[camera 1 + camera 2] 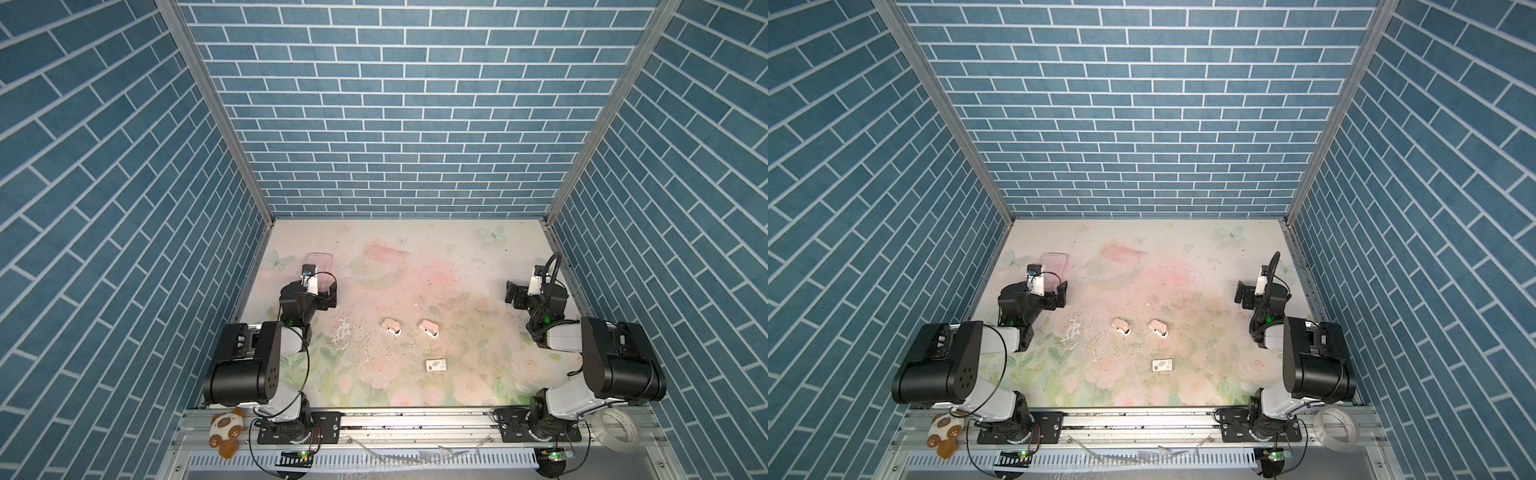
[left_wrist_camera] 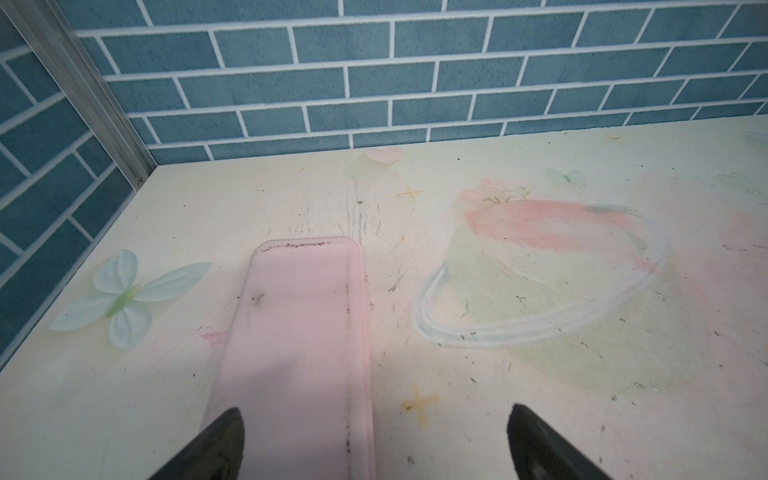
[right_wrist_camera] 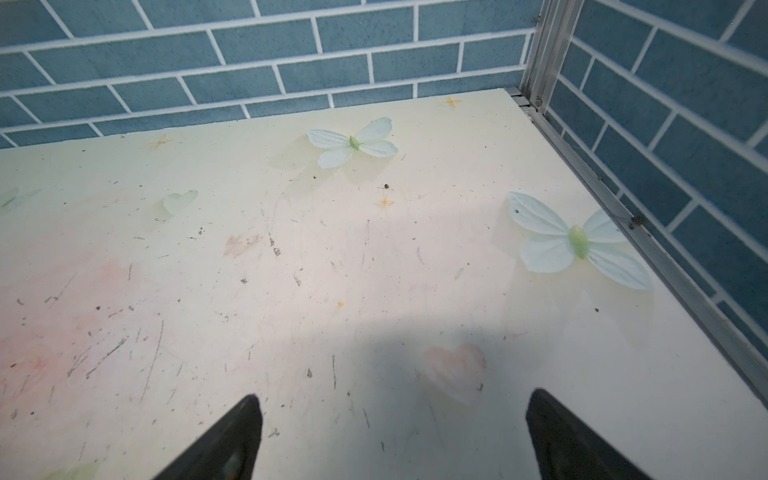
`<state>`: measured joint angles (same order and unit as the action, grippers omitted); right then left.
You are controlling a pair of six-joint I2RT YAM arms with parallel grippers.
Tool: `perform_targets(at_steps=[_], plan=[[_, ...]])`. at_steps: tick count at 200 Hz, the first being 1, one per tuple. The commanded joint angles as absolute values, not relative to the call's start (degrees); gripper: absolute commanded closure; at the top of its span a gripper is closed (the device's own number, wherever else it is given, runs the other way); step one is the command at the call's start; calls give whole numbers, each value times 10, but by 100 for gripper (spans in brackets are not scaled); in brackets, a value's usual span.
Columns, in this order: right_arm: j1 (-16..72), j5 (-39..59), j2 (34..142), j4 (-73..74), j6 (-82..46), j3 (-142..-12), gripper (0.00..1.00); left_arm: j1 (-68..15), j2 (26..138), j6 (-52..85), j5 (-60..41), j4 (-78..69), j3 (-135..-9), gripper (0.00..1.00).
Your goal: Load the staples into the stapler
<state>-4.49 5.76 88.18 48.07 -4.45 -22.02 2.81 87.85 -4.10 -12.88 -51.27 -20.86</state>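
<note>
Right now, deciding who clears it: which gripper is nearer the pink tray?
Left. The left gripper hovers at one end of the pink tray; the right gripper is far off on the opposite side.

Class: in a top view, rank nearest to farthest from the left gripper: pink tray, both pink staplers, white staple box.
1. Flat pink plastic tray, back left, just beyond the left gripper.
2. Left-hand small pink stapler, centre.
3. Right-hand small pink stapler, centre-right.
4. White red-marked cardboard staple box, front.
</note>
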Motion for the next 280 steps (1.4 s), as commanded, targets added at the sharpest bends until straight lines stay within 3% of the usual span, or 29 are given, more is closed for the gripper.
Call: perform_targets(at_steps=[1,202,221,259,280], plan=[[-42,55,882,490,-21,-227,1,25,877,-44,-126,-515,-213,0],[-43,54,880,485,-27,-229,1,25,877,-49,-135,-513,-215,0],[-39,7,857,425,-36,-252,1,25,877,-49,-139,-516,-213,0],[-26,-36,814,166,-59,-356,1,24,877,-49,-139,-516,-213,1],[-16,-35,775,119,-81,-357,1,25,877,-49,-138,-515,-214,0]])
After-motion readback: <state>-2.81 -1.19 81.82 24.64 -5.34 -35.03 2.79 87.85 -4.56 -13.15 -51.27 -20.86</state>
